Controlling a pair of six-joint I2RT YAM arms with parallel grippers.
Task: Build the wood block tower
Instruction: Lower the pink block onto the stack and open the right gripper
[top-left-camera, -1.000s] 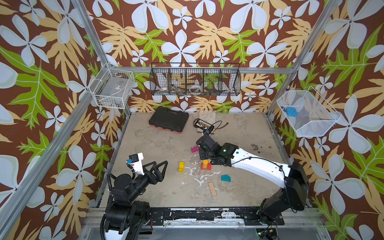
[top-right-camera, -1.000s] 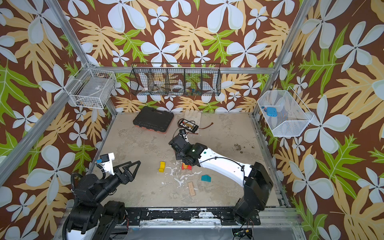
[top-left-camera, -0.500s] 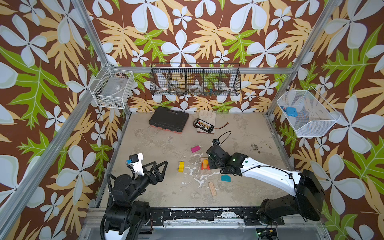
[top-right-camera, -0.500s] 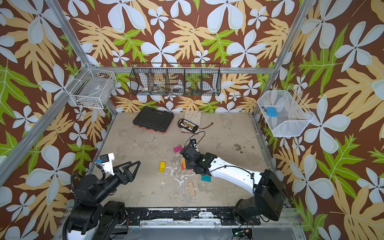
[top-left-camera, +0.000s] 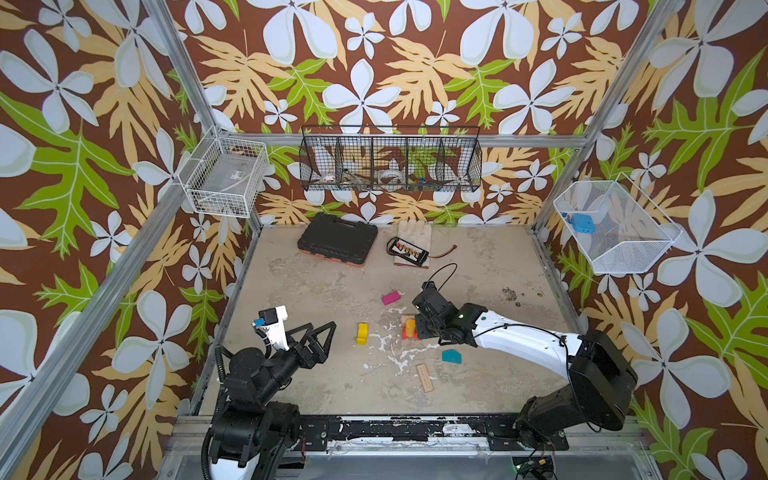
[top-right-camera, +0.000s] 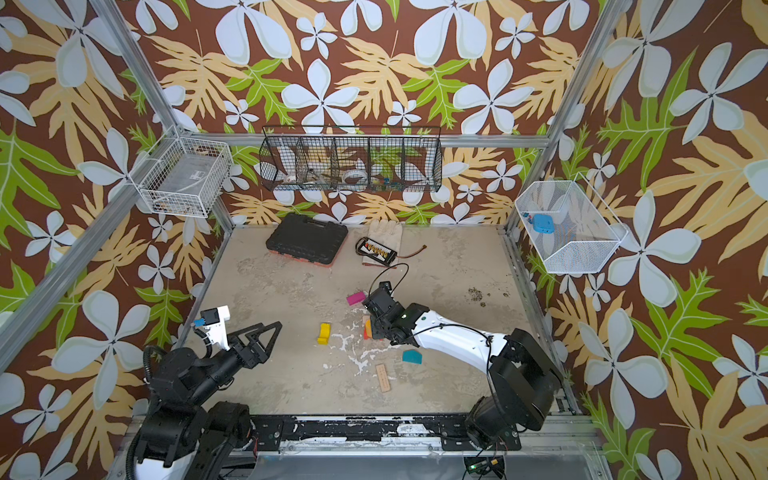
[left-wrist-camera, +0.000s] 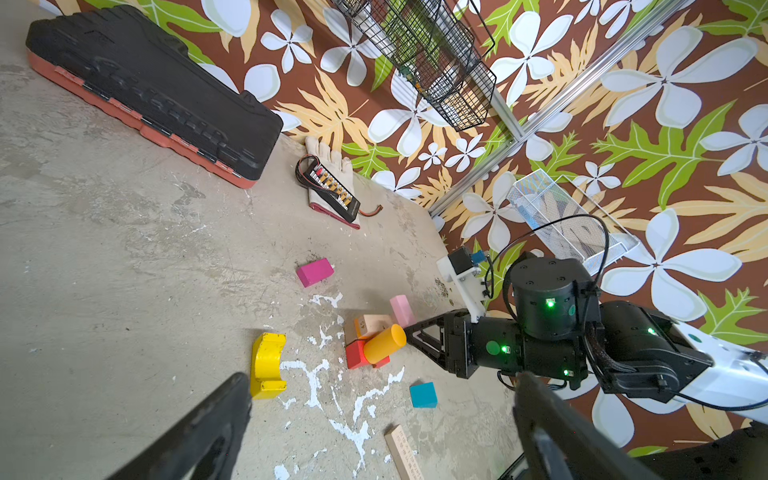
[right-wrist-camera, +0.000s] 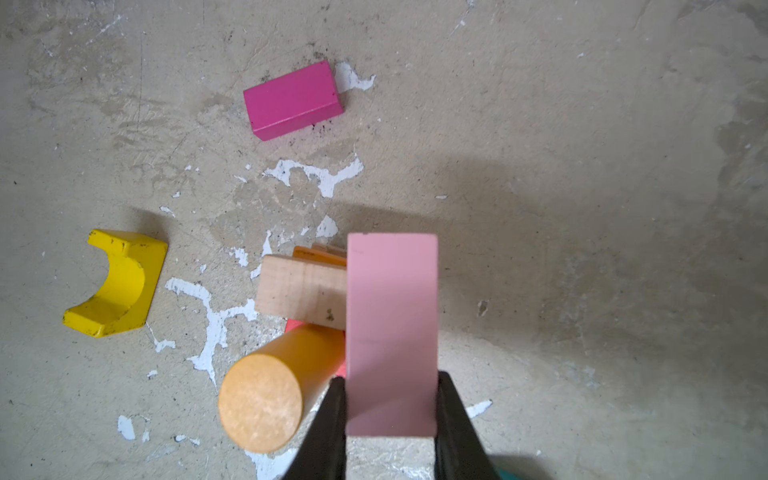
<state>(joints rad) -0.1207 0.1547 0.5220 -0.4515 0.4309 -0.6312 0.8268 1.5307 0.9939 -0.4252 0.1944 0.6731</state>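
My right gripper is shut on a pale pink block, held on end just beside the low tower. The tower is a red block with an orange cylinder standing on it and a plain wood block lying beside the cylinder. Whether the pink block touches the tower I cannot tell. Loose on the floor lie a magenta block, a yellow arch, a teal pentagon and a plain wood bar. My left gripper is open and empty at the front left.
A black tool case and a glove with a connector board lie at the back of the floor. A black wire basket and two white baskets hang on the walls. White paint flecks mark the floor around the blocks.
My right gripper has carried the pink block from near the magenta block toward the front, to the tower's right side. The left arm has not moved.
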